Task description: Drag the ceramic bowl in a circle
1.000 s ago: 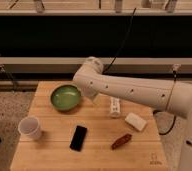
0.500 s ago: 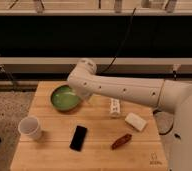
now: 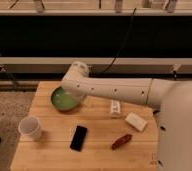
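Position of the ceramic bowl [image 3: 60, 99] was noted toward the far left part of the wooden table [image 3: 100, 155], upright on its base, its green inside showing and its right-hand side covered by the robot's white arm [image 3: 119, 91]. The gripper [image 3: 77, 96] was taken to be at that covered rim, beneath the arm's rounded joint, low over the bowl. Whether it was closed on the rim, pressed inside the bowl or merely held above could not be told (the joint masked it). Such a placement at the rim would be expected for dragging, since a shallow glazed bowl is more readily slid by its edge than lifted.

Bare wood was seen around the bowl's near and left sides, which was judged to be the room left for a circular path. The white paper cup [image 3: 30, 127] stood nearer the camera and well apart from the bowl. A black phone [image 3: 79, 137] lay flat in the middle. A white packet [image 3: 115, 108], a pale block [image 3: 136, 121] and a small brown object [image 3: 121, 141] were set to the right, under and beyond the arm, apparently outside the likely sweep. The phone was judged the nearest obstacle should the circle be drawn wide.
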Motion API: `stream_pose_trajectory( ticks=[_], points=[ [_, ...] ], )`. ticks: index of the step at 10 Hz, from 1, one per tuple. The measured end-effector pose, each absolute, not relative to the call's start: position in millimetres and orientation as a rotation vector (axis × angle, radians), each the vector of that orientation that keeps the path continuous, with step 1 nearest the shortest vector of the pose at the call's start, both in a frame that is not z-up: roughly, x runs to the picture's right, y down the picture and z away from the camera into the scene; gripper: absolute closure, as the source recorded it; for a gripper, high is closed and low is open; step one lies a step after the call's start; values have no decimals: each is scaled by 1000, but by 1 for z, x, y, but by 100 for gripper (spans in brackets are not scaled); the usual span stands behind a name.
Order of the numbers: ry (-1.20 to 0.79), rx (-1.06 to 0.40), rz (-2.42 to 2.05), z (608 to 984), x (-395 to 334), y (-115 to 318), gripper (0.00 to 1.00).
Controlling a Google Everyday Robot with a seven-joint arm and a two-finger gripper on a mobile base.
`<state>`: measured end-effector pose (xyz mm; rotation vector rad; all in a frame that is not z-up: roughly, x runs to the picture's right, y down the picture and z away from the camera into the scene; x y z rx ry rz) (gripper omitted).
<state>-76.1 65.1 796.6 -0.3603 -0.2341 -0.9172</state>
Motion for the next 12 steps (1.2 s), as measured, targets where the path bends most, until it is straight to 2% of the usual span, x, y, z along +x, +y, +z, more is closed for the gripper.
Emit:
stream_pose_trajectory(
  ticks=[4,12],
  points=[
    [-253,-366,-955,817,-100,80,20],
    [-315,-396,-1020,854,-103,97,20]
  ],
)
